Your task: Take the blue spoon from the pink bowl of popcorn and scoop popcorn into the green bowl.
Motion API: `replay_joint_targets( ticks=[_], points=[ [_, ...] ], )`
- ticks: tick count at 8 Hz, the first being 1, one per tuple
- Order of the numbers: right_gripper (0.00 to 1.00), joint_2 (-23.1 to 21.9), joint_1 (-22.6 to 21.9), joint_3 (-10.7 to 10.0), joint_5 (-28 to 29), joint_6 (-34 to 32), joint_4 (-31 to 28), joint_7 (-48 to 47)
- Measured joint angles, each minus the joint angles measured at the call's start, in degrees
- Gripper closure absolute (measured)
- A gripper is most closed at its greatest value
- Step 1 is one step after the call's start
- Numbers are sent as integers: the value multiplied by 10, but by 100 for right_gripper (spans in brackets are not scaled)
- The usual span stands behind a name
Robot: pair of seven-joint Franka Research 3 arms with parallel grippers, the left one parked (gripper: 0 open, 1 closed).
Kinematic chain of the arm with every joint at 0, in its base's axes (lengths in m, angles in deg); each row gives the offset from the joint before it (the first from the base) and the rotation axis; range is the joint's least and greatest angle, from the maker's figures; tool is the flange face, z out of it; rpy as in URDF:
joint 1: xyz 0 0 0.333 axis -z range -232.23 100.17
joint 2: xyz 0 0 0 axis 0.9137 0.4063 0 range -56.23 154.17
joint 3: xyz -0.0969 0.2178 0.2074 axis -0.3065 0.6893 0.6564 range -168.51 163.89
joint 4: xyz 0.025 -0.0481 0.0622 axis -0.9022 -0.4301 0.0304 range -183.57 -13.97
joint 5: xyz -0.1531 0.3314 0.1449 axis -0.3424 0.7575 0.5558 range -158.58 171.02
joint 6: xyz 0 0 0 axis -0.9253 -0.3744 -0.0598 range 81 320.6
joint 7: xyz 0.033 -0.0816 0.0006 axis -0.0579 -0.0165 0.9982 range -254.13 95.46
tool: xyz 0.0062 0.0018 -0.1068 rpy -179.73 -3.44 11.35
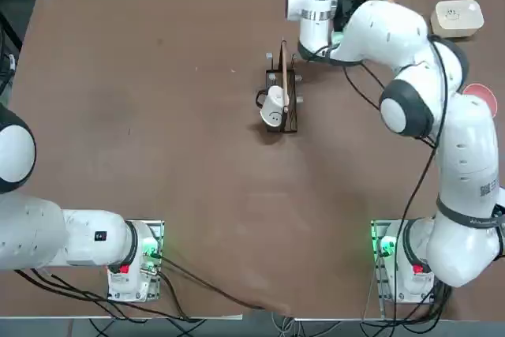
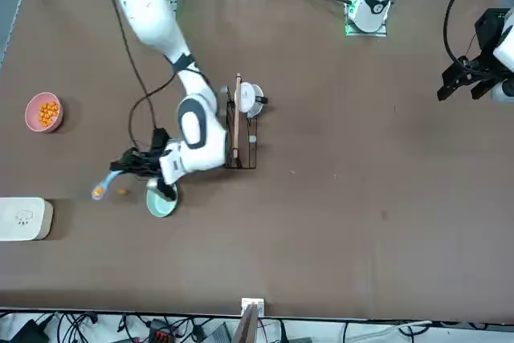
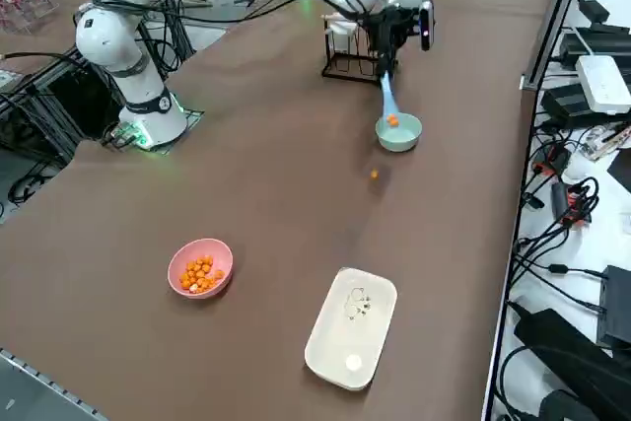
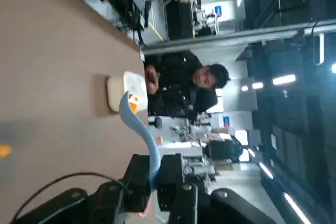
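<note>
Brown desk (image 3: 246, 204); right gripper (image 3: 386, 64), jaws clamped on blue spoon (image 3: 387, 98) w/ popcorn (image 3: 392, 121) beside green bowl (image 3: 399, 134); we risk spilling: one piece (image 3: 374, 175) lies outside.

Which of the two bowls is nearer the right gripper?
The green bowl, just below the right gripper holding the blue spoon; the pink bowl sits far off.

White arm (image 1: 394, 29), grey joints, blk cables.

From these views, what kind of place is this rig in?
Likely a robotics lab: a brown table edged with cables and power gear, the right gripper holding the blue spoon beside the green bowl.
</note>
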Motion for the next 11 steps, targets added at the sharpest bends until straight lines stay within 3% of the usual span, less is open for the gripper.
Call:
replay_joint_targets(
  ticks=[2,7,11],
  points=[
    [89,7,-27,0,4,-4,32,7],
    [89,8,-35,1,97,13,80,7],
    [89,9,-24,-3,233,90,87,-20]
  ],
)
